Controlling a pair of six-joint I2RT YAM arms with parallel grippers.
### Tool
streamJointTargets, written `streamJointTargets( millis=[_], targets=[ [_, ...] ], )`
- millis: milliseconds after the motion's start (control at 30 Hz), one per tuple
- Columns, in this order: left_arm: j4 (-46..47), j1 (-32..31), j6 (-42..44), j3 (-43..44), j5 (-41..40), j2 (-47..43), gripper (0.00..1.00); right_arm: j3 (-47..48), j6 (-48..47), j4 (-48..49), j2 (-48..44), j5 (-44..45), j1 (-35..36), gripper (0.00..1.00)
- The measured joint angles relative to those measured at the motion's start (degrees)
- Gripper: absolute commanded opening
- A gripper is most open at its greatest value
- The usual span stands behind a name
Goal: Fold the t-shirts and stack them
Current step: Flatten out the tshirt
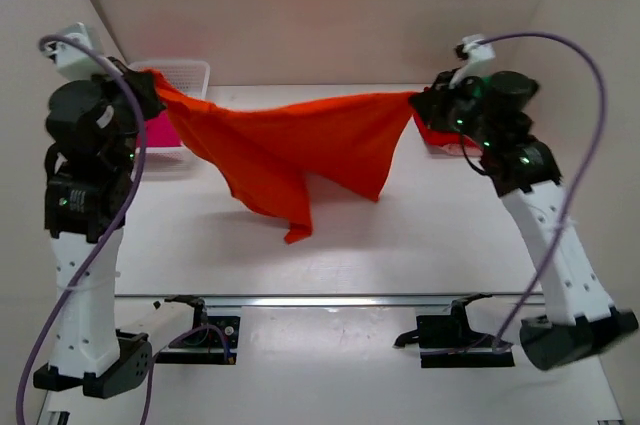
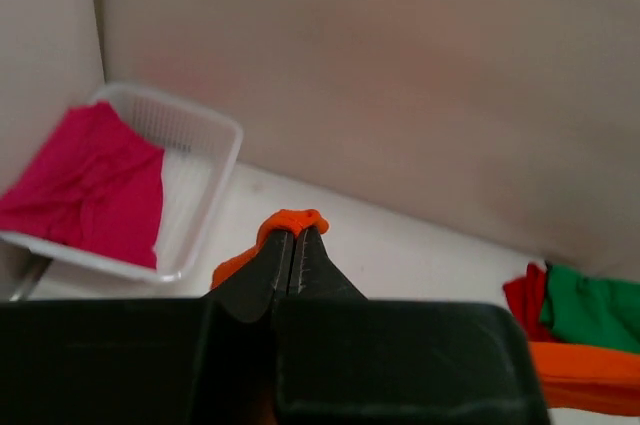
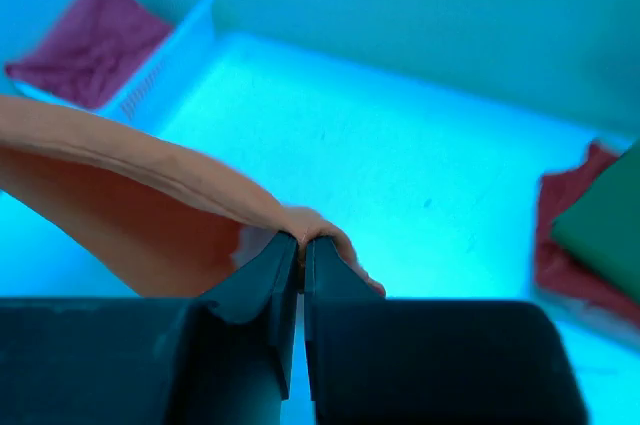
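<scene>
Spreading step. I have the orange t-shirt [image 1: 300, 150] strung between the two arms, raised above the bench [image 1: 400, 235]. The left end effector [image 2: 295, 240] is clamped on a small tuft of orange cloth, its fingers pressed together with only that fold between them. The right end effector [image 3: 302, 245] is likewise closed on a bunched edge at the opposite end.

The upper edge runs nearly taut from one grip to the other, while the body hangs in uneven points towards the bench. I judge that holding it up and apart lets the weight of the cloth pull out creases before it is laid flat for folding.

A magenta t-shirt [image 2: 90, 180] lies in the white mesh basket [image 1: 190, 70] at far left. A green t-shirt [image 2: 595, 310] rests on a red t-shirt [image 2: 522, 297] at far right, which I take to be the start of the stack. Folding of the orange one has not begun.
</scene>
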Motion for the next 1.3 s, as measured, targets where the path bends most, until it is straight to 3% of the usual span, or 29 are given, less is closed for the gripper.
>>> streamJointTargets(
  millis=[100,267,467,767,967,1067,1300],
  targets=[
    [0.02,-0.76,1.16,6.73,-2.29,-0.63,0.00,5.46,-2.34,-1.75,-7.13,-0.02,-1.92,0.00],
    [0.48,-3.61,2.36,7.32,-6.32,-7.61,0.00,8.63,-4.33,-6.43,-14.99,-2.40,-4.98,0.00],
    [-1.05,-9.55,3.15,14.14,-7.98,-12.74,0.00,14.23,-4.57,-12.09,-20.09,-12.46,-18.84,0.00],
    [-1.25,-9.01,1.75,15.85,-4.22,-14.84,0.00,18.73,-3.23,-13.42,-23.67,-19.50,-21.33,0.00],
    [4.09,-8.57,1.84,6.54,-2.64,-11.56,0.00,12.74,-2.91,-10.95,-19.80,-22.56,-22.71,0.00],
    [9.05,-4.98,1.73,-0.46,0.79,-6.73,0.00,7.52,-3.43,-8.00,-14.58,-20.85,-20.13,0.01],
    [21.90,-2.71,1.11,-12.81,4.72,14.05,0.00,-1.70,-4.98,0.68,8.02,-15.15,-14.16,0.00]
  ],
)
